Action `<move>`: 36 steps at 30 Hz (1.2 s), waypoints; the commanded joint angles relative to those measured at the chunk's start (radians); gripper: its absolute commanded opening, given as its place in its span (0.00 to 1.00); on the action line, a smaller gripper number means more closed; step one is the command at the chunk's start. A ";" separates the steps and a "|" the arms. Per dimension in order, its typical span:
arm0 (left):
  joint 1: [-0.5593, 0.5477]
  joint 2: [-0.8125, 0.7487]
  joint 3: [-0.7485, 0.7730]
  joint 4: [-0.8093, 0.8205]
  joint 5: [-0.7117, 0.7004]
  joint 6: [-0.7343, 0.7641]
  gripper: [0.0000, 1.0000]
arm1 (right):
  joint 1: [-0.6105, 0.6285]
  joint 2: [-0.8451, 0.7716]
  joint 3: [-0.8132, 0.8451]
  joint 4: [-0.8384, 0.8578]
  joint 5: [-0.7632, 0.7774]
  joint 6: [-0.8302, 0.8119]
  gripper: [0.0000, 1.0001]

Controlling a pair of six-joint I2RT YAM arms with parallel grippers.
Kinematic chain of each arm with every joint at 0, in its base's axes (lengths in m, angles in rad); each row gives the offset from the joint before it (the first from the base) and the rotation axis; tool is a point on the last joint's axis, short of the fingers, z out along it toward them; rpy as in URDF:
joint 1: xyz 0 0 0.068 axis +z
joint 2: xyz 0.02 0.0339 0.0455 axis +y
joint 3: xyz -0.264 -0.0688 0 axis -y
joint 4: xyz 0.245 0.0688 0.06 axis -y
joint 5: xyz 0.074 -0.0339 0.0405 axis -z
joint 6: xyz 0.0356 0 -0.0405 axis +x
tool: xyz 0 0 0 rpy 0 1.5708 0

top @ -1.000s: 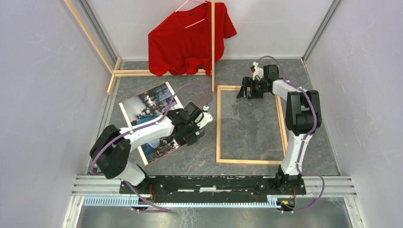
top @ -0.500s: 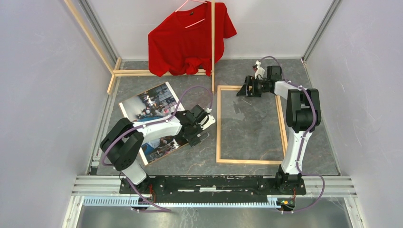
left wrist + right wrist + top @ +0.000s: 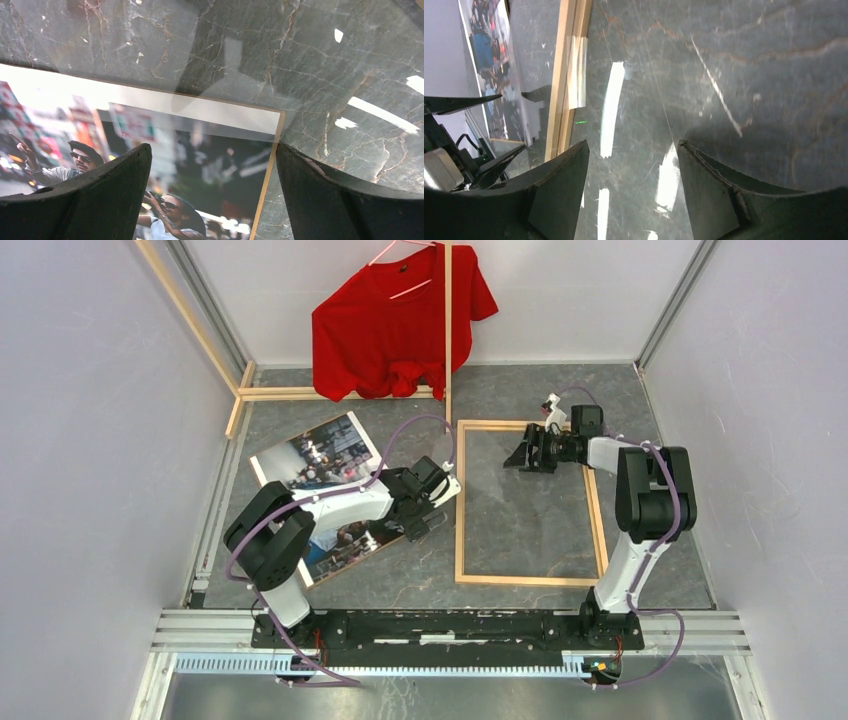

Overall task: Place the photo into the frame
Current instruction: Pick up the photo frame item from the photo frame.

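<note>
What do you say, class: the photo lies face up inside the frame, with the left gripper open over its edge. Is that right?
Not quite. The photo lies face up outside the frame, on the table to its left, as the top view shows. The left gripper is indeed open over the photo's edge.

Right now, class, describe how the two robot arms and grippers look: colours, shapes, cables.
Both arms, left arm and right arm, have white tubular links, black joints and looping purple cables. The left gripper and right gripper have matte black, curved, tapering fingers.
</note>
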 commanded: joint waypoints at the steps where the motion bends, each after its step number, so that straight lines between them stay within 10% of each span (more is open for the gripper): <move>1: -0.003 0.036 0.019 0.058 -0.073 -0.004 1.00 | -0.001 -0.127 -0.078 0.020 -0.010 0.058 0.71; 36: -0.003 0.071 0.051 0.082 -0.196 0.066 1.00 | -0.246 -0.688 -0.715 0.311 -0.059 0.393 0.57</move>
